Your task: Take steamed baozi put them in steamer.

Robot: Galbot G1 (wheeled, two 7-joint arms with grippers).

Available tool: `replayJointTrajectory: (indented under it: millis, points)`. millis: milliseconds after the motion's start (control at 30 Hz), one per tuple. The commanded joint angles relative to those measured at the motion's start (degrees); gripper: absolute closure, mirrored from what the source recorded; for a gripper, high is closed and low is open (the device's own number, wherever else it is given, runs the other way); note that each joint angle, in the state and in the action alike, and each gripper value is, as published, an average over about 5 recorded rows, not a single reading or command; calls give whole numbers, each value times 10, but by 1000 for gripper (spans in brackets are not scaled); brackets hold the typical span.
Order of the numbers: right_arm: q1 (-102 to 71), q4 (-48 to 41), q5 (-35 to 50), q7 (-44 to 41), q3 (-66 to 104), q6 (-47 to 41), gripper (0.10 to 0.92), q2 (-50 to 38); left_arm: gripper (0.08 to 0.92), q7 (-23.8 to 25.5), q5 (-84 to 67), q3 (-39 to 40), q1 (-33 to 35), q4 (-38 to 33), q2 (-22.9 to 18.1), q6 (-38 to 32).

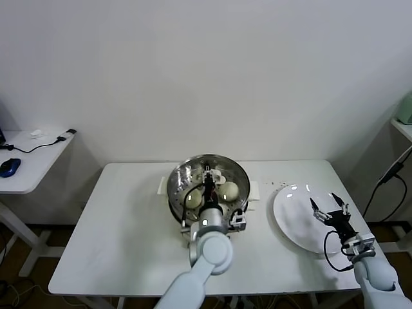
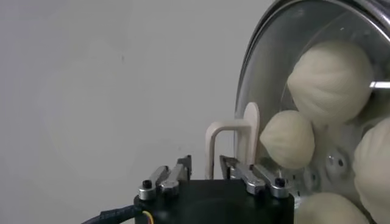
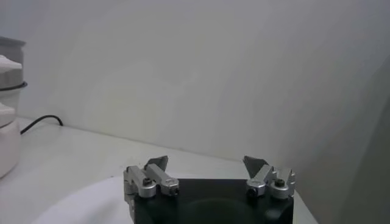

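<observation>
So the left pincer is hanging right over the steamer, reaching in from the near side, with its arm covering the front rim in the head view. From its wrist view the fingers stand partly apart with the steamer's cream handle between them, but they're not pinching it. Inside the steel basket the steamed baozi sit close together: three clear in that wrist view plus a sliver of a fourth at the edge. From the head camera only two show clearly, one on each side of the pincer, since the arm blocks the middle.

Moving outward, the steamer sits roughly mid-worktop, towards the back, with little white tabs of its base sticking out either side.

Over on the robot's right, a flat white plate lies near the worktop's edge, well apart from the steamer. The right pincer hovers over the plate's outer side, spread wide and holding nothing.

Off to the left is a separate side desk with a blue mouse and a black cable. Another cable hangs at the far right.
</observation>
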Motion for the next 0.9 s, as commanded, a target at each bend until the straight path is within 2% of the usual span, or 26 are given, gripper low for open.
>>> replayJointTrajectory:
  millis: [33, 400, 533, 633, 733, 900]
  points:
    - [0, 0, -1, -1, 1, 0, 203, 1, 560, 30, -14, 7, 5, -63, 34, 26]
    - [1, -3, -4, -3, 3, -1, 203, 0, 243, 35, -65, 5, 59, -199, 95, 28]
    - [1, -3, -4, -3, 4, -1, 203, 2, 184, 23, -112, -10, 92, -250, 124, 26]
    - [1, -4, -8, -2, 6, -2, 203, 2, 178, -5, -168, -27, 122, -286, 156, 17]
    - [1, -1, -14, 2, 8, -10, 203, 3, 177, -60, -228, -56, 146, -309, 185, -11]
    - [-10, 26, -27, 9, 10, -39, 203, 1, 177, -161, -395, -151, 186, -317, 229, -89]
